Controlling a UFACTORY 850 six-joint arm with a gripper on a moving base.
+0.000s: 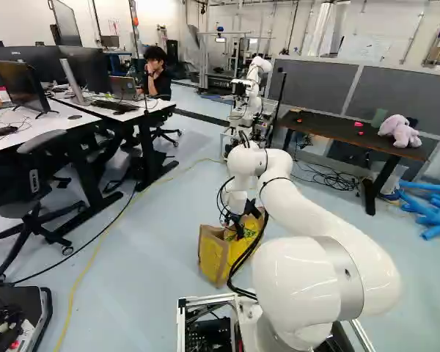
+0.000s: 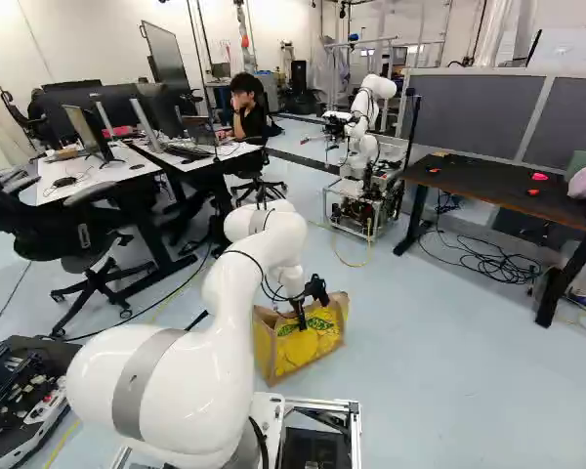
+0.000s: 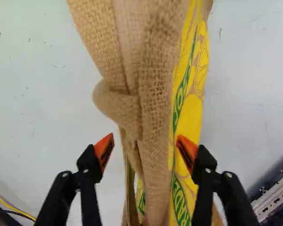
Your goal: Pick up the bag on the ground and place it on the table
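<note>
White arm point(image 1: 315, 282) overhangs bag point(image 2: 320, 346), desks point(image 1: 59, 123) leftward, dark table point(image 1: 330, 127) rightward.

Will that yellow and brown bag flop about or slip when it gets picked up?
The bag is likely floppy at the top: its woven cloth folds over between the open fingers of the gripper. The coarse weave suggests little slipping. It stands up on the floor, so its sides may hold some shape.

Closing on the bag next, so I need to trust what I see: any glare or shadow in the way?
Wrist view: no glare hides the bag or the orange pads; a dark shadow lies beside the metal frame. Both base views: bright highlights on the arm, none washing out the bag.
</note>
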